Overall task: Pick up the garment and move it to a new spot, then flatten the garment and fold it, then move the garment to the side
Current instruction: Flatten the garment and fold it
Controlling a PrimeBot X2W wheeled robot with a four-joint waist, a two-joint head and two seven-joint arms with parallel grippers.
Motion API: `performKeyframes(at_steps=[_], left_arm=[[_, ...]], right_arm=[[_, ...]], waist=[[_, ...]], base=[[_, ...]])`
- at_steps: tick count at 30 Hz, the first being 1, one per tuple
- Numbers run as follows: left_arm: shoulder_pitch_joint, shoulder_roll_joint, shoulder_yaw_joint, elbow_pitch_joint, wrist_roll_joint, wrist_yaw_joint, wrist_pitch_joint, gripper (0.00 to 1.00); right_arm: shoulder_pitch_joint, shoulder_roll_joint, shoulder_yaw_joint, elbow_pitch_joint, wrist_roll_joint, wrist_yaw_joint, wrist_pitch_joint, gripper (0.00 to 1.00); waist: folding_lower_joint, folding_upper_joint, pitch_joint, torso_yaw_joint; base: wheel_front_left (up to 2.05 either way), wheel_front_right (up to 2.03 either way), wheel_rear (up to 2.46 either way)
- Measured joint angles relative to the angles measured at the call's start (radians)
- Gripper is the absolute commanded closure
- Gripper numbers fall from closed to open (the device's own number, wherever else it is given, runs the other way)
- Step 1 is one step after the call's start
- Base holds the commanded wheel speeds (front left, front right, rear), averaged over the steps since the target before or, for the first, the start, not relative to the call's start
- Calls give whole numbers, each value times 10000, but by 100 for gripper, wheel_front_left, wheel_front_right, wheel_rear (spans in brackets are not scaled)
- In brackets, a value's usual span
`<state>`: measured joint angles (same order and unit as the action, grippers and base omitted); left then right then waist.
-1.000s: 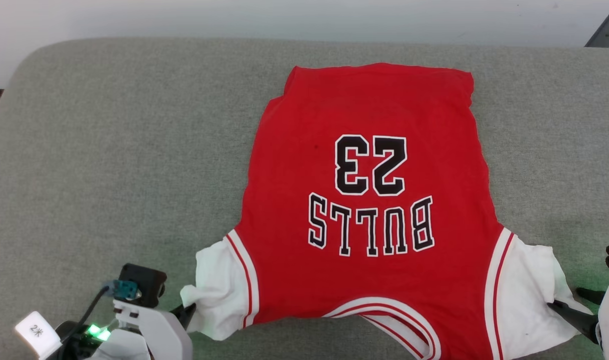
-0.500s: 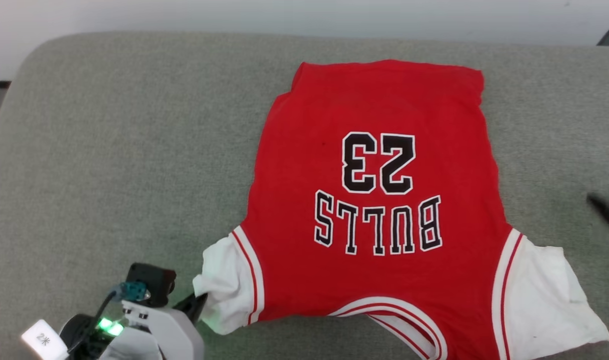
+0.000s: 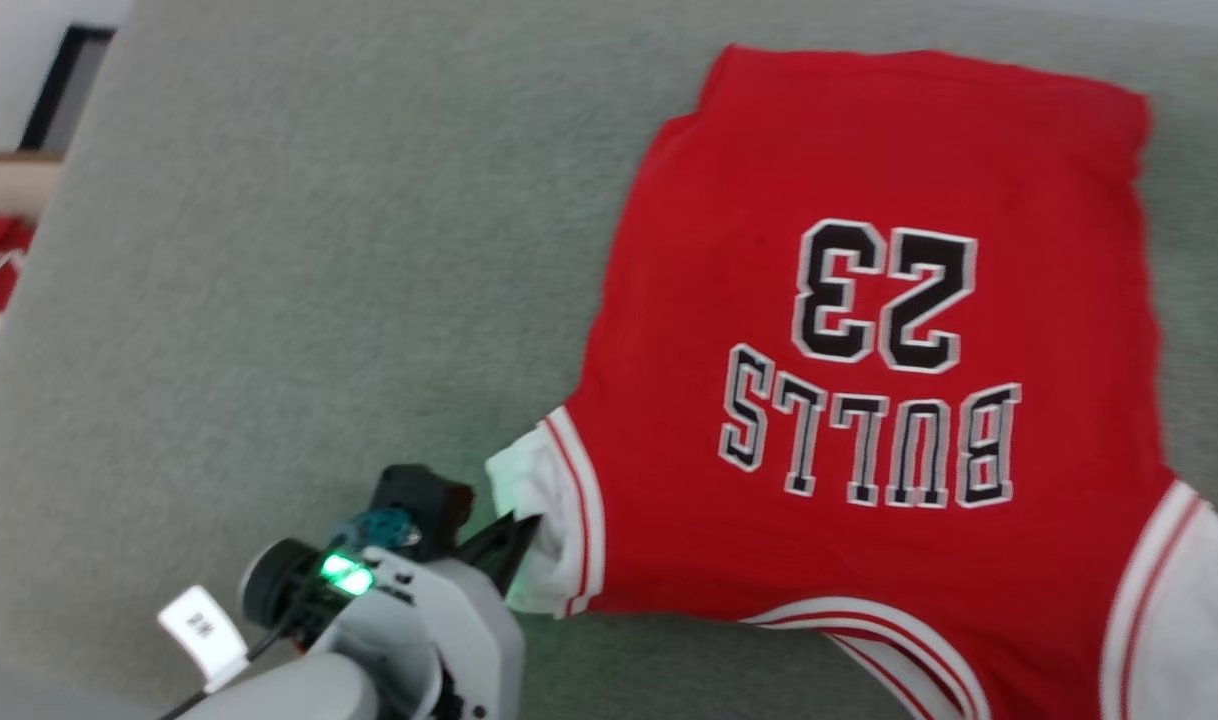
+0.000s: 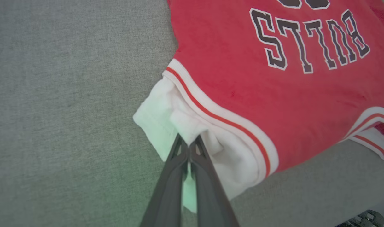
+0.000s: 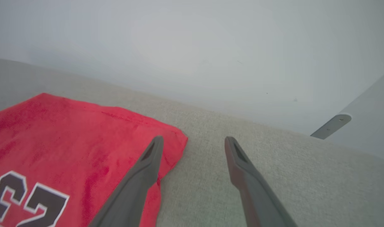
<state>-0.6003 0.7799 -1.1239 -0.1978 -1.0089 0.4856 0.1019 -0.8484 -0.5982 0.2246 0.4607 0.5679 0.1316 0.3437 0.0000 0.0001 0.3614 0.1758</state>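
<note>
Garment (image 3: 869, 400) lies spread, lettering up, across the right half of the head view on a grey woven surface (image 3: 269, 300). It looks a soft, light, limp knit with ribbed striped trim, likely to drape and drag rather than hold shape, so hems and sleeve edges seem the best places to pinch. The left gripper (image 4: 188, 142) is clenched on the bunched white sleeve (image 4: 166, 119). The right gripper (image 5: 194, 140) hovers spread wide and empty by the red hem corner.
</note>
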Motion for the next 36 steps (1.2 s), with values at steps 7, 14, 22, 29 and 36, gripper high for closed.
performKeyframes(at_steps=[7, 14, 22, 29, 36], left_arm=[[-555, -1003, -272, 719, 196, -686, -27, 100], [-779, -1567, -339, 1296, 238, -1124, -238, 100], [-883, -1908, -303, 1735, 196, -1521, -529, 100], [-863, -1864, -184, 1896, 132, -1601, -777, 100], [-657, -1352, 40, 1877, -17, -1498, -909, 100]], right_arm=[[-1743, 65, 107, 3099, 259, -2, 1018, 0], [-2802, -40, 416, 4635, 364, -2, 2067, 0], [-4091, -211, 614, 5850, -73, 0, 3277, 100], [-4350, -178, 1012, 5753, -215, -2, 3260, 100], [-3512, -439, 2079, 3979, 729, -10, 3812, 100]], waist=[[0, 0, 588, 1035], [1, 0, 1177, 1942], [1, 0, 1801, 2474], [0, 0, 1945, 2327], [0, 0, 1639, 1739]], base=[[0, 0, 0], [0, 0, 0], [0, 0, 0], [0, 0, 0], [0, 0, 0]])
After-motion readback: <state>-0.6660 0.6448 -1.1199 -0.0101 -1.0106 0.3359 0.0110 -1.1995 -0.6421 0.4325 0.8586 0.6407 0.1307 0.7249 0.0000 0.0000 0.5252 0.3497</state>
